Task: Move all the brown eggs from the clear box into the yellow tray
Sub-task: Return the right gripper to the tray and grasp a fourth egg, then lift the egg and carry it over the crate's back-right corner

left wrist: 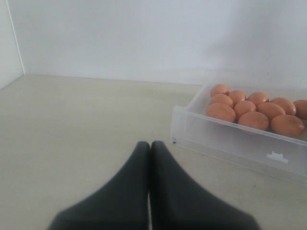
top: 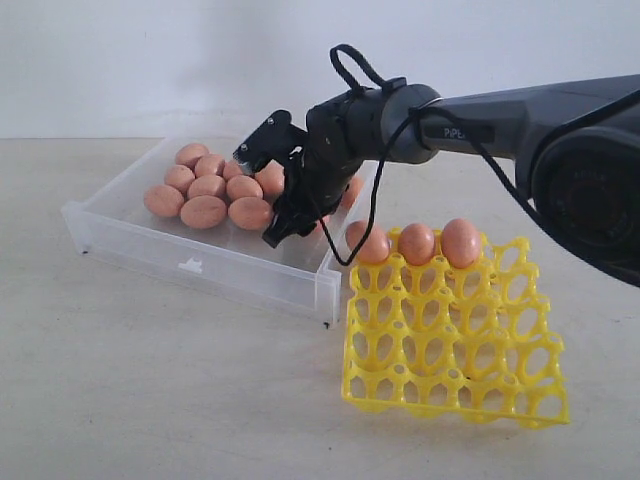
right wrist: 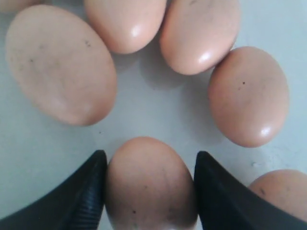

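Note:
Down inside the clear box (top: 200,262), my right gripper (top: 285,225) straddles one brown egg (right wrist: 151,191). Both black fingers (right wrist: 81,196) press against that egg's sides, and it still rests on the box floor. Several more brown eggs (top: 205,210) lie loose in the box, some ringed around the gripped one (right wrist: 247,96). The yellow tray (top: 450,340) stands right of the box, with three brown eggs (top: 417,243) in its back row. My left gripper (left wrist: 149,143) hangs shut and empty over bare table, off to the box's (left wrist: 230,139) left.
The tray's corner nearly touches the box's right front corner (top: 330,290). A black cable (top: 375,200) loops down from the right arm above the box's right end. A white wall (top: 150,60) backs the beige table (top: 150,400).

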You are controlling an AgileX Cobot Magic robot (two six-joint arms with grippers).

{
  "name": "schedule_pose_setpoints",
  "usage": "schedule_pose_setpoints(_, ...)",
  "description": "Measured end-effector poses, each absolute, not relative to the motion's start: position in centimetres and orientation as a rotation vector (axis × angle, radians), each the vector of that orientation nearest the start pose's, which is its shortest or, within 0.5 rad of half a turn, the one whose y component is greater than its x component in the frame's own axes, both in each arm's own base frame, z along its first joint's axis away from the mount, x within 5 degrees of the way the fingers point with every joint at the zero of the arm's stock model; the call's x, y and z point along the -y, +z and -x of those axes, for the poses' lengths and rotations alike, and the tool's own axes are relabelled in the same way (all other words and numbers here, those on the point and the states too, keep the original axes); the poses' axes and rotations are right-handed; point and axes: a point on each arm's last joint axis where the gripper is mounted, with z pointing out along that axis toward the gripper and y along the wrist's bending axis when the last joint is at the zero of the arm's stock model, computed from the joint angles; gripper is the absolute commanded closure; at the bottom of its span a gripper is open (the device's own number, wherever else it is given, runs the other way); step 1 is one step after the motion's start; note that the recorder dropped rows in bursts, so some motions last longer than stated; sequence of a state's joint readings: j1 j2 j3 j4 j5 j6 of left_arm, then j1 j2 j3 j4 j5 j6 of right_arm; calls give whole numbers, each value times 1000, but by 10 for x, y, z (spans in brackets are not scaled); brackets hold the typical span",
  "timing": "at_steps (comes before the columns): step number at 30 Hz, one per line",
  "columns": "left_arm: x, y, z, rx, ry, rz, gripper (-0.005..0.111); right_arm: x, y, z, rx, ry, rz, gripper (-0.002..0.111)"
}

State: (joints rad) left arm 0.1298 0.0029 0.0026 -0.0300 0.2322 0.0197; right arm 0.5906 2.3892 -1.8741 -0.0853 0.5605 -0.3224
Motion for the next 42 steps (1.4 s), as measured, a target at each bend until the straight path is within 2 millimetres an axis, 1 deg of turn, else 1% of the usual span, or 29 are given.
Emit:
schedule_pose_setpoints(4, -7, 191, -55, -1718, 83, 115, 111, -288, 138, -429, -2323, 121, 1113, 109)
schedule_pose_setpoints(6, -7, 191, -55, -1718, 83, 115, 111, -291, 148, -424, -2365, 223, 1043, 109)
schedule_pose_setpoints(8, -7, 191, -55, -1718, 83, 115, 111, -294, 163, -419, -2378, 317, 1001, 109)
schedule_pose_setpoints(12, -7, 191, -55, -1718, 83, 115, 111, -293, 196, -408, -2379, 406, 1011, 109)
schedule_pose_setpoints(17, -7, 191, -55, -1718, 83, 115, 111, -290, 219, -397, -2403, 454, 1036, 109)
schedule_pose_setpoints(20, -7, 191, -55, -1718, 83, 115, 111, -290, 239, -392, -2364, 512, 1005, 109)
schedule_pose_setpoints(22, -7, 191, -55, -1718, 83, 115, 111, -291, 257, -388, -2303, 566, 982, 109)
schedule_pose_setpoints(23, -7, 191, -55, -1718, 83, 115, 111, -291, 271, -384, -2250, 608, 963, 109)
schedule_pose_setpoints(24, -7, 191, -55, -1718, 83, 115, 111, -290, 280, -381, -2210, 633, 945, 109)
schedule_pose_setpoints(25, -7, 191, -55, -1718, 83, 115, 111, -288, 294, -377, -2154, 652, 916, 109)
schedule_pose_setpoints(26, -7, 191, -55, -1718, 83, 115, 111, -284, 301, -370, -2111, 675, 879, 109)
schedule_pose_setpoints(27, -7, 191, -55, -1718, 83, 115, 111, -278, 312, -364, -2054, 672, 836, 109)
schedule_pose_setpoints(29, -7, 191, -55, -1718, 83, 115, 111, -262, 313, -349, -2013, 655, 735, 109)
schedule_pose_setpoints(32, -7, 191, -55, -1718, 83, 115, 111, -226, 302, -321, -1966, 539, 566, 109)
schedule_pose_setpoints(35, -7, 191, -55, -1718, 83, 115, 111, -177, 283, -290, -1885, 342, 340, 109)
schedule_pose_setpoints(36, -7, 191, -55, -1718, 83, 115, 111, -162, 281, -281, -1842, 289, 254, 109)
schedule_pose_setpoints(40, -7, 191, -55, -1718, 83, 115, 111, -90, 262, -245, -1614, 26, -257, 109)
schedule_pose_setpoints(42, -7, 191, -55, -1718, 83, 115, 111, -64, 253, -235, -1555, -69, -383, 109)
